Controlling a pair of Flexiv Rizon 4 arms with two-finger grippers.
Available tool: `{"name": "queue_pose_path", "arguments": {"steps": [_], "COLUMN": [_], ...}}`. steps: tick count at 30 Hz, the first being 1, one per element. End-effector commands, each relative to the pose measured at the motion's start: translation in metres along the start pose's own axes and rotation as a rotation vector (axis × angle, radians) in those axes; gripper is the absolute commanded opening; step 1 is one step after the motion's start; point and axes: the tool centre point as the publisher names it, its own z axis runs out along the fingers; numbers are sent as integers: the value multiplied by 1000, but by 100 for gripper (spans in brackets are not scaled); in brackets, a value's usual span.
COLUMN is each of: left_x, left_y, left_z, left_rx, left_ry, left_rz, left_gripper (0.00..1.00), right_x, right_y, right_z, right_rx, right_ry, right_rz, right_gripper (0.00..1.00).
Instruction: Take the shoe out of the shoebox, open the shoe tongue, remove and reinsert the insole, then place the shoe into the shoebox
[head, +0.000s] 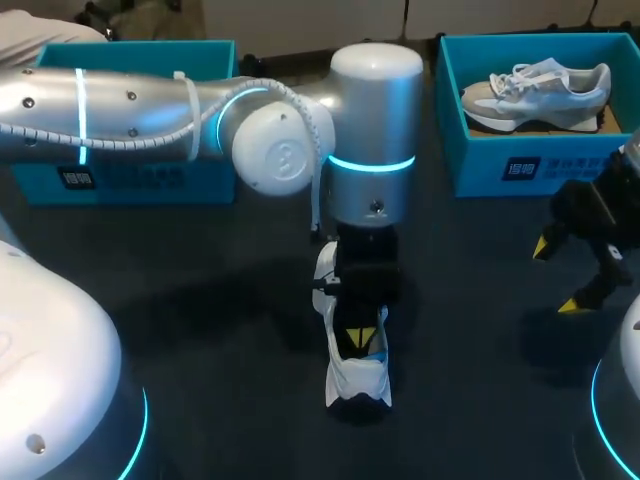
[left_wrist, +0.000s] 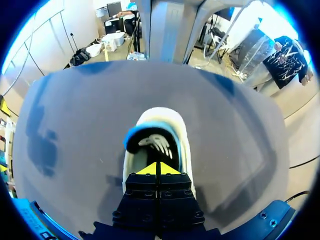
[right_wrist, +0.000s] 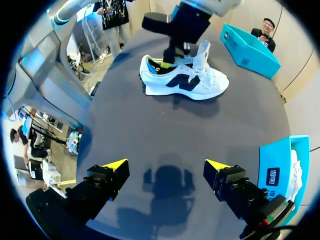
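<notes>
**Left gripper inside the white shoe, right gripper released at the side**

The white shoe (head: 358, 375) lies on the dark table (head: 200, 300), out of any box, about in the middle between the left and right edges and closer to the near edge. In the head view its toe points to the far edge. In the right wrist view it stands upright on its sole, and the tongue (right_wrist: 202, 52) is lifted up and away from the opening.

The left arm (head: 150, 110) comes in from the left side and reaches to the middle of the table. The left gripper (head: 360, 335) points straight down into the opening of the shoe. In the left wrist view its 2 yellow tips are pressed together, with no gap between them. I cannot tell if something thin is pinched there.

The right gripper (head: 555, 277) hangs above the bare table near the right edge, well apart from the shoe. Its 2 fingers are spread wide and hold nothing.

2 blue shoeboxes stand along the far edge. The left shoebox (head: 130, 180) is at the far left corner, partly behind the left arm. The right shoebox (head: 520, 165) is at the far right corner, and a second shoe (head: 535, 90) lies inside it.
</notes>
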Motion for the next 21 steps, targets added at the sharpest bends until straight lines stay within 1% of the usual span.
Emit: {"name": "queue_pose_path", "arguments": {"steps": [1, 2, 4, 8, 11, 13, 17, 20, 21], "left_x": [3, 3, 4, 2, 0, -3, -5, -5, -5], "left_y": [-12, -14, -19, -26, -29, -26, -22, -24, -24], "left_z": [-17, -20, -25, -25, -21, -14, -5, 1, 3], "left_rx": [-9, -6, 26, 44, 46, 56, 108, 144, 144], "left_ry": [4, 5, -1, -12, -15, -12, -10, -14, -15], "left_rz": [-11, -13, -5, 1, 8, 3, -2, -1, -3], "left_gripper": [0, 0, 0, 0, 0, 0, 0, 0, 0], "right_x": [0, 0, 0, 0, 0, 0, 0, 0, 0], "right_y": [0, 0, 0, 0, 0, 0, 0, 0, 0], "right_z": [1, 1, 1, 1, 1, 1, 1, 1, 1], "right_rx": [3, 3, 3, 3, 3, 3, 3, 3, 3], "right_ry": [0, 0, 0, 0, 0, 0, 0, 0, 0], "right_rz": [0, 0, 0, 0, 0, 0, 0, 0, 0], "right_gripper": [100, 100, 100, 100, 100, 100, 100, 100, 100]}}
